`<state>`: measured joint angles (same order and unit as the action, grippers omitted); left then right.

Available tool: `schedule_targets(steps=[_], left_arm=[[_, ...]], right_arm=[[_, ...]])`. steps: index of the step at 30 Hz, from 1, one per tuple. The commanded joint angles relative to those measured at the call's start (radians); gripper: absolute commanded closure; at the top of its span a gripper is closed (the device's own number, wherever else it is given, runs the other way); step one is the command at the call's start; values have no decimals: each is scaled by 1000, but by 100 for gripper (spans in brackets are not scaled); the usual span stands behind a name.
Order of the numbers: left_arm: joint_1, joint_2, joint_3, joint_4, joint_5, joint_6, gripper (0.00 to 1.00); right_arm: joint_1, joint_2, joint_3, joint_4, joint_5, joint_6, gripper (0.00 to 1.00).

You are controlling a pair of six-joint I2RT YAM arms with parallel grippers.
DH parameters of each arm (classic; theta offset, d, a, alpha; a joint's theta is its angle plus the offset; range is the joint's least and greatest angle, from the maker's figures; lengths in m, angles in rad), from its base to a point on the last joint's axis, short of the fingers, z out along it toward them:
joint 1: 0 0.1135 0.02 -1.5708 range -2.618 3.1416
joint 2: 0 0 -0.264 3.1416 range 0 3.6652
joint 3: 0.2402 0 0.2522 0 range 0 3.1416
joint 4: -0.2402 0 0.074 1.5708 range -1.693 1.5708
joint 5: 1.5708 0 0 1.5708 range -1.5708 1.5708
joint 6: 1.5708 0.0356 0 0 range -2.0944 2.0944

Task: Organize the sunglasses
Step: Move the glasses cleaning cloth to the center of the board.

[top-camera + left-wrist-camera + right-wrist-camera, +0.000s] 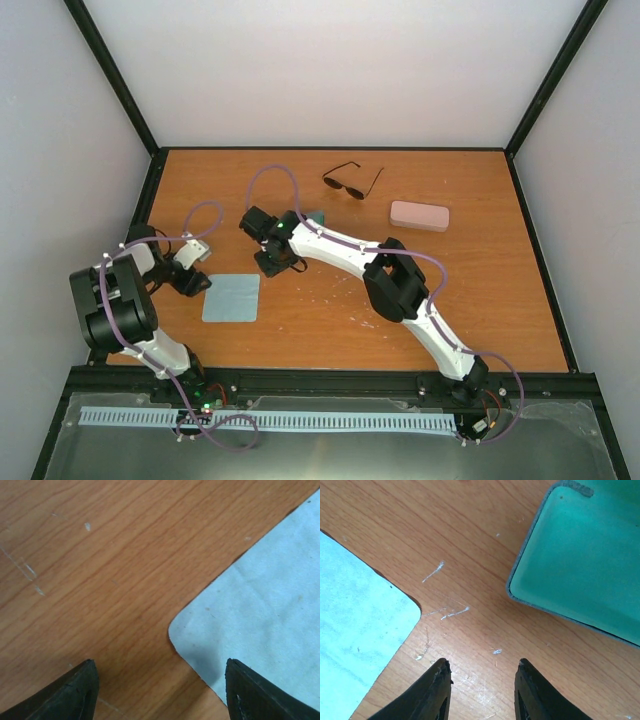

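Observation:
The black-framed sunglasses (350, 182) lie folded open on the far middle of the wooden table. The pale, nearly clear pair is not in view. My left gripper (192, 283) is open and empty just left of a light-blue cloth (231, 297); in the left wrist view the gripper (160, 690) hangs low over the cloth's corner (260, 605). My right gripper (275, 265) is open and empty over bare wood, between the cloth (355, 630) and a grey-rimmed teal case (580, 555); in its own view the gripper (482, 672) holds nothing.
A pink oblong case (419, 215) lies right of the black sunglasses. The teal case (317, 217) is mostly hidden behind my right arm. Black frame rails run along the table's edges, with pale walls behind them.

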<state>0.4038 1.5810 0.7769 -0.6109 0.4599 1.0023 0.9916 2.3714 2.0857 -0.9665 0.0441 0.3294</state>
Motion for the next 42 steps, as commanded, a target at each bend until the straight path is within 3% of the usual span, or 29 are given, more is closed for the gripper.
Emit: schedule_targets(steps=[1,6,19,21,24,25,26,28,30,31,42], left_arm=[[2,43,22,26,-10,2,32],[1,47,-10,39,-10,12,37],[-21,71,-51,25,5,44,37],[-24,70,-39,19,5,34,38],[-18,31,-4,27,27,-36,39],[-10,13,13,39,43,-74,36],[-1,-2,39,43,60,-113,28],[19,-22,95,41,101,-181,20],[42,-29,149,33,140,-241,3],[53,-32,174,30,157,-267,1],[91,-14,241,34,162,-336,1]], right_arm=[[5,-35,10,24,-7,-11,65],[12,-24,22,27,-14,-14,59],[34,12,59,30,-41,-19,46],[41,11,63,40,-68,-40,54],[63,-14,37,100,-184,-108,75],[71,-20,29,120,-210,-127,81],[77,-20,30,129,-230,-143,84],[84,10,69,109,-270,-165,85],[86,52,141,59,-313,-189,86],[89,69,167,32,-328,-203,87],[105,116,132,-58,-380,-255,87]])
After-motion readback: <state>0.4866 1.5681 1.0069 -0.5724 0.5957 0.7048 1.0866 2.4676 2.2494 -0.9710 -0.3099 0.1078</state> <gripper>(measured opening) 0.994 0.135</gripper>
